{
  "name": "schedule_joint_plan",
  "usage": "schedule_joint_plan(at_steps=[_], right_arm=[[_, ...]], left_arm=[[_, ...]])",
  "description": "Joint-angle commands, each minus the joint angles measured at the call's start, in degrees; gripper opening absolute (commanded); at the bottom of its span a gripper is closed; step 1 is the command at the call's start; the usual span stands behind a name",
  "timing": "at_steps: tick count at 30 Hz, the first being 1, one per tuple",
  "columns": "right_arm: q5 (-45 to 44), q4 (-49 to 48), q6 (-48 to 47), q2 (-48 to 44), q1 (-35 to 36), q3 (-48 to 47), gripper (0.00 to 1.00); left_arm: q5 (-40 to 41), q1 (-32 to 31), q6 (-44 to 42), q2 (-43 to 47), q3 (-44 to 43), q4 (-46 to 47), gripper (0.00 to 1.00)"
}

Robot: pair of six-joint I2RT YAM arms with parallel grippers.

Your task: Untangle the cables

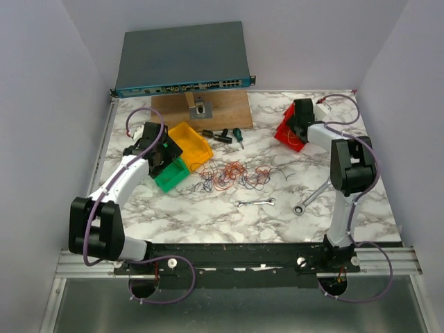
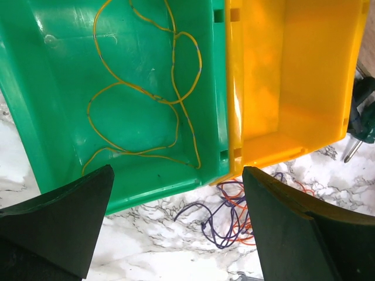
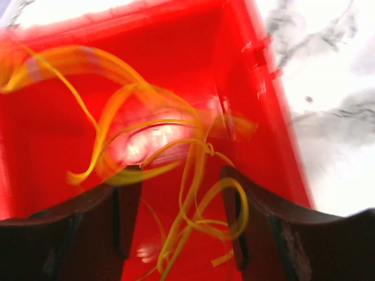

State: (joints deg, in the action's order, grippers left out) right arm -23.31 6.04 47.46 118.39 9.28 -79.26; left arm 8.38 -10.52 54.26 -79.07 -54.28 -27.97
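A loose tangle of cables (image 1: 232, 175), orange, red and dark, lies mid-table. My left gripper (image 1: 163, 156) hovers over the green bin (image 1: 170, 177), its jaws wide open and empty (image 2: 176, 234). One yellow cable (image 2: 146, 93) lies looped inside the green bin (image 2: 53, 117); the yellow bin (image 2: 293, 88) beside it holds nothing. Purple and orange cables (image 2: 234, 213) lie on the marble just below the bins. My right gripper (image 1: 300, 123) is over the red bin (image 1: 286, 135), jaws apart (image 3: 181, 211). A blurred yellow cable (image 3: 193, 170) hangs loose between them inside the red bin (image 3: 258, 117).
A network switch (image 1: 184, 59) stands at the back with a wooden board (image 1: 201, 109) in front of it. Screwdrivers (image 1: 229, 135) lie beside the yellow bin (image 1: 191, 142). Two wrenches (image 1: 255, 202) (image 1: 312, 198) lie near the front of the tangle.
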Motion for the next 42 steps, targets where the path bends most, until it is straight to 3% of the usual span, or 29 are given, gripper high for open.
schedule_joint_plan(at_steps=[1, 8, 17, 26, 29, 32, 34, 38, 42], right_arm=[[2.17, -2.57, 0.18, -2.58, -0.31, -1.52, 0.84], [6.62, -0.89, -2.62, -13.67, -0.31, 1.76, 0.91], [11.22, -1.52, -3.49, -25.97, -0.31, 9.13, 0.93], [12.88, -3.97, -3.12, -36.45, -0.31, 14.8, 0.93], [12.51, -3.93, -3.25, -38.66, -0.31, 16.0, 0.94], [12.59, -4.02, -3.07, -40.45, -0.31, 17.48, 0.94], [12.38, -4.11, -2.98, -41.47, -0.31, 18.54, 0.94], [12.15, -3.22, -3.92, -42.7, -0.36, 19.57, 0.94], [13.51, -2.3, -4.31, -43.87, -0.31, 20.52, 0.94]], left_arm=[[1.66, 0.84, 1.82, -3.42, -4.22, -5.97, 0.93], [2.1, 2.99, 4.3, -4.85, -4.84, -6.07, 0.82], [1.95, 3.58, 7.48, -12.31, -9.41, -6.7, 0.66], [5.33, 3.26, 16.88, -17.78, -9.8, -6.11, 0.59], [7.49, 3.23, 17.29, -18.75, -10.77, -5.92, 0.39], [7.53, 3.5, 16.46, -18.68, -10.25, -3.72, 0.0], [9.03, 3.39, 14.33, -16.98, -10.17, -3.02, 0.0], [19.53, 0.86, 13.96, -9.41, -10.19, -8.22, 0.0], [20.31, 0.13, 11.33, -1.74, -9.65, -11.15, 0.0]])
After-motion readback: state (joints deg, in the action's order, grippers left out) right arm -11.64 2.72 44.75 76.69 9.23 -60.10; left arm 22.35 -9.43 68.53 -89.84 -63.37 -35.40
